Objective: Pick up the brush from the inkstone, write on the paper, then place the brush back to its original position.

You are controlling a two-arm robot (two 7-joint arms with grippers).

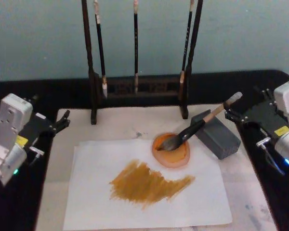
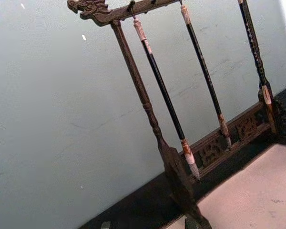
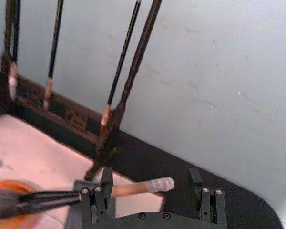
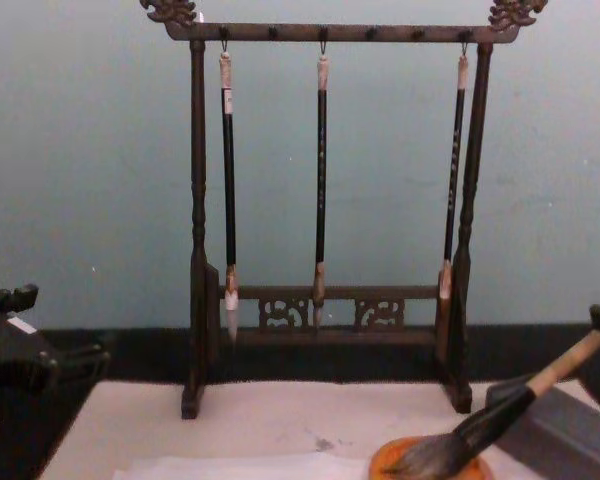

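The right gripper has its 2 fingers apart, maybe around the end of the brush. A bump could roll it off the grey block and smear the paper. The left gripper hangs at the left.

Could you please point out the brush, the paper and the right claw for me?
brush (image 1: 192, 129): head view, black lower handle.
paper (image 1: 96, 166): head view, bare white left area.
right claw (image 3: 151, 185): right wrist view, midway between its fingertips.

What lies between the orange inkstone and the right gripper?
In the head view, a grey block lies there; the brush leans across it, bristles in the inkstone, end cap by the open right gripper.
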